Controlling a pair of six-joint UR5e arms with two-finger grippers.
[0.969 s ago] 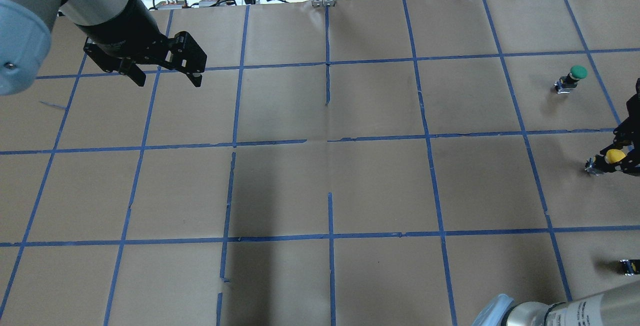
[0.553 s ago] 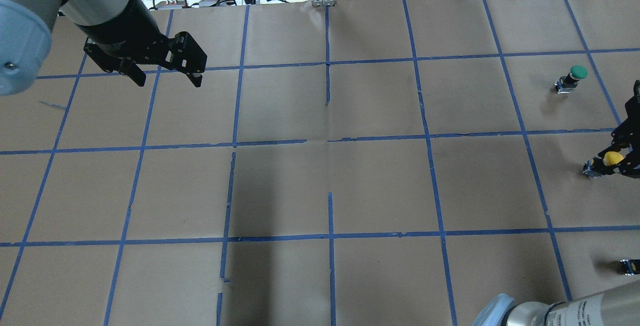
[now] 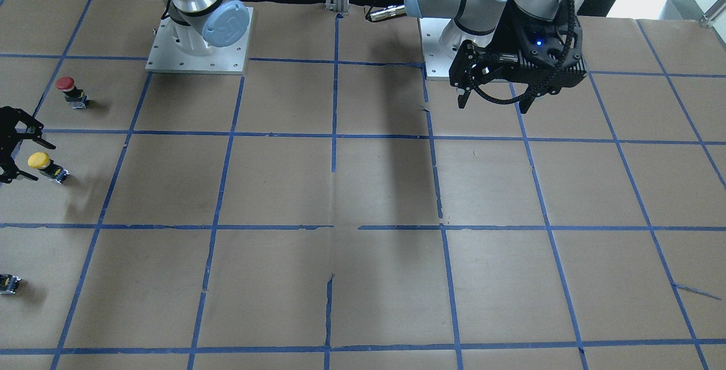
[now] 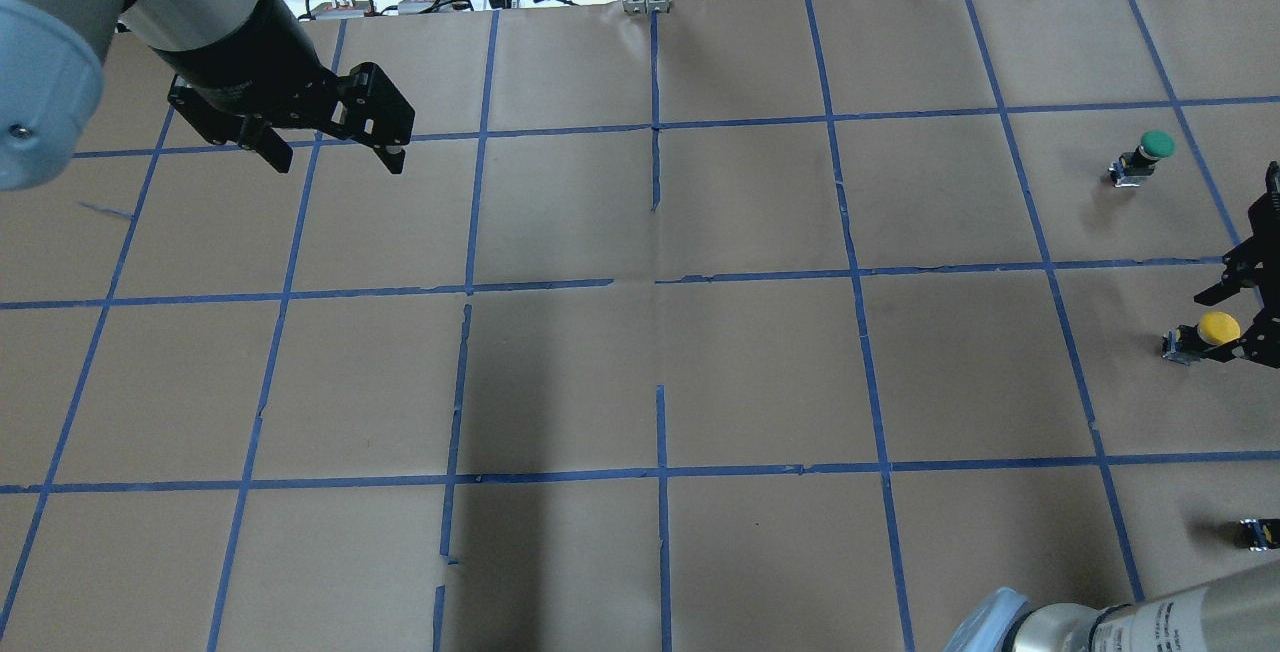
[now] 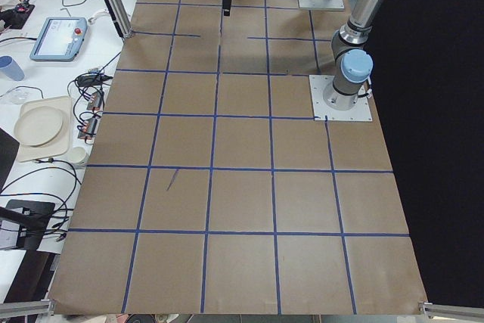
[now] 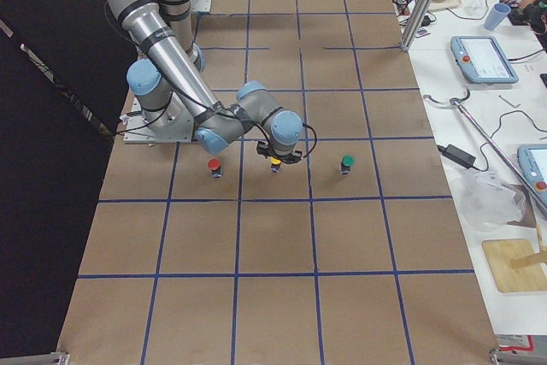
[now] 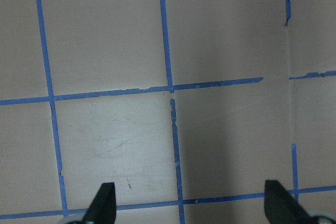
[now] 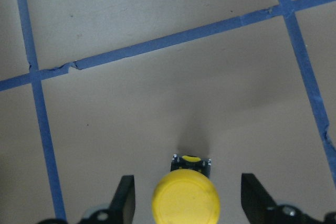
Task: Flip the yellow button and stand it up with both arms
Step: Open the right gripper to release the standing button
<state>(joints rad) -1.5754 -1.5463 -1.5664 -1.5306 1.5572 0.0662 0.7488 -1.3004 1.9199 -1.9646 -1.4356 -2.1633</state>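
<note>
A second ago the right gripper (image 4: 1228, 324) was pinched onto the small push-button switch with the round yellow cap (image 4: 1216, 329); its jaws have since spread and the switch stands free on the brown paper-covered table marked with a blue tape grid (image 4: 760, 372). The yellow button sits on its black and grey body with its long axis vertical and the cap facing up, far out on the robot's right, between the green-capped switch (image 4: 1150, 152) and the red-capped switch (image 3: 69, 89). The right wrist view shows both black fingers (image 8: 125, 199) flanking the cap with clear gaps on either side, touching nothing and holding nothing. The left gripper (image 4: 336, 162) hangs well apart over the far left of the table, jaws wide and empty.
</note>
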